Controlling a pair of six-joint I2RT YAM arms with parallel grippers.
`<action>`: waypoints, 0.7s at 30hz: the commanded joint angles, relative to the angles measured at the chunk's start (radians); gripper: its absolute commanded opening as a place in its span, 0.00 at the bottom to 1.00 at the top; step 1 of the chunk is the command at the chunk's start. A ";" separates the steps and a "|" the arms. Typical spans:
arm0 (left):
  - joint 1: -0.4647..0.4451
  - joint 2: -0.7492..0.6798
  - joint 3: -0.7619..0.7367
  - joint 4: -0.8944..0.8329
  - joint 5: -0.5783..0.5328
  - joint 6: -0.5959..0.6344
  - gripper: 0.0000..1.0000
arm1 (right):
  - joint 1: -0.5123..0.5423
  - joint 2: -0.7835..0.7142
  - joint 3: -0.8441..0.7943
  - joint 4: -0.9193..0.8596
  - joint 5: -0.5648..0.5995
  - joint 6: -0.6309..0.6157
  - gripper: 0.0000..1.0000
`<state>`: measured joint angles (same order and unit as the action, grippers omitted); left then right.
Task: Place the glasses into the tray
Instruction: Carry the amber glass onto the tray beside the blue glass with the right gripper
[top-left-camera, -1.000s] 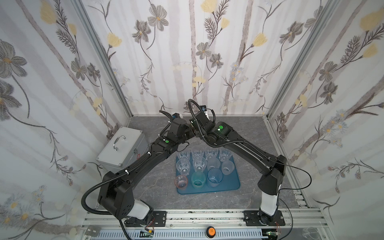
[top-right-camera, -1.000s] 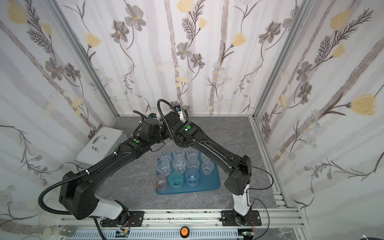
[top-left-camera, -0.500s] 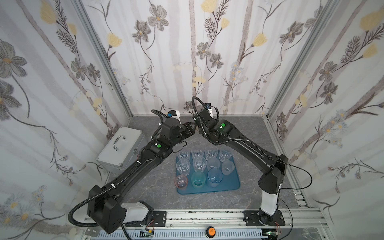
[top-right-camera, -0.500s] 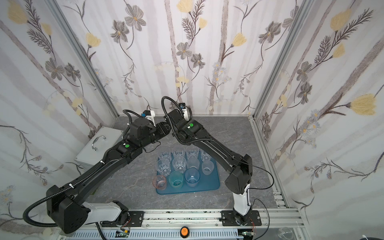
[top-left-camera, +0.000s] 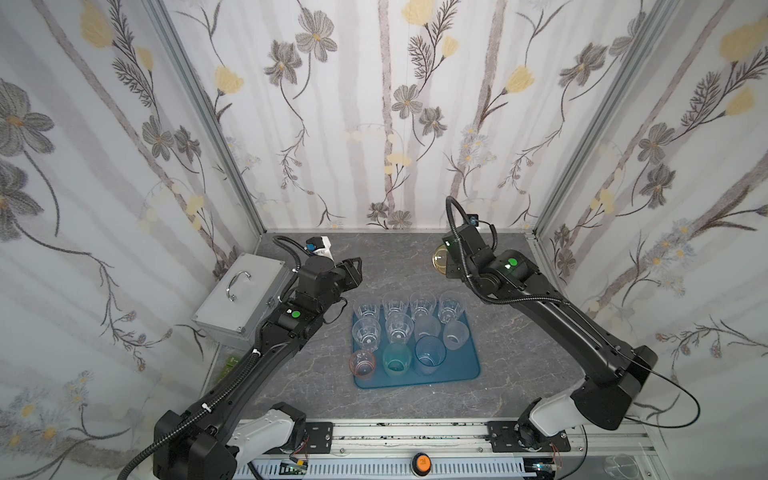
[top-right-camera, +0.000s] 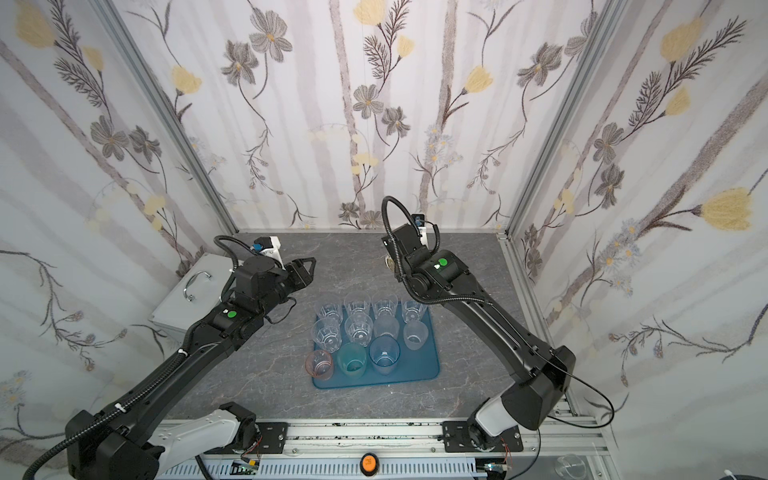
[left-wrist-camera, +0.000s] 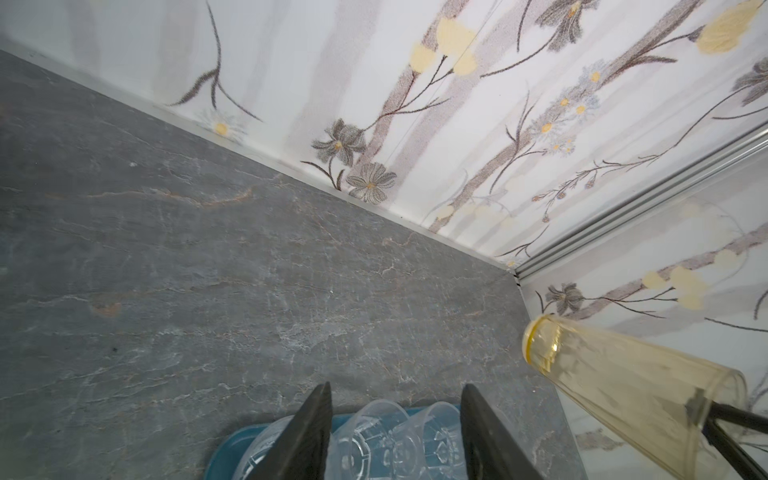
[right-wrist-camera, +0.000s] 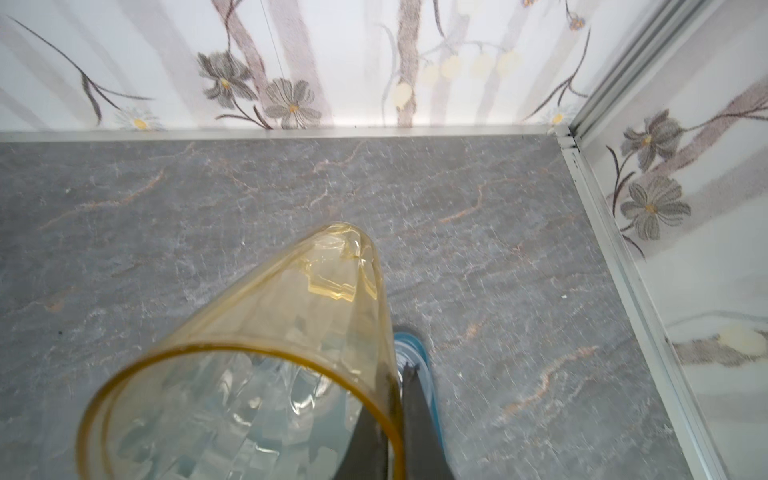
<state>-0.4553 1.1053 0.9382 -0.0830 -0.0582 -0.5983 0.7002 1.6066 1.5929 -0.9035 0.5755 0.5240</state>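
The teal-blue tray (top-left-camera: 457, 370) (top-right-camera: 419, 365) lies mid-table and holds several glasses: clear faceted ones (top-left-camera: 395, 305) at the back, frosted ones (top-left-camera: 455, 334), a blue (top-left-camera: 430, 353), a teal (top-left-camera: 396, 359) and a pink one (top-left-camera: 363, 362) at its front left corner. My right gripper (right-wrist-camera: 401, 370) is shut on the rim of the amber glass (right-wrist-camera: 270, 332) (top-left-camera: 439, 259) (left-wrist-camera: 615, 382), held tilted in the air behind the tray's back right corner. My left gripper (left-wrist-camera: 397, 386) (top-left-camera: 355, 266) is open and empty, behind the tray's back left corner.
A silver metal case (top-left-camera: 241, 291) with a handle stands at the left wall, close under the left arm. Papered walls close in the back and both sides. The metal rail (top-left-camera: 415, 432) runs along the front edge.
The two grippers were close together over the tray's back edge and have drawn apart. The left one opened and swung left; the right one carried the amber glass to the right.
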 joint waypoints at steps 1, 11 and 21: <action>0.010 -0.008 -0.009 -0.020 -0.068 0.089 0.54 | -0.041 -0.103 -0.088 -0.116 -0.095 0.025 0.03; 0.045 -0.002 -0.061 -0.040 -0.061 0.126 0.56 | -0.176 -0.393 -0.396 -0.344 -0.256 0.052 0.03; 0.049 0.008 -0.083 -0.038 -0.058 0.134 0.56 | -0.159 -0.465 -0.596 -0.251 -0.498 0.121 0.03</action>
<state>-0.4084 1.1133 0.8616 -0.1310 -0.1085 -0.4709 0.5262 1.1446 1.0157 -1.2407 0.1852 0.6025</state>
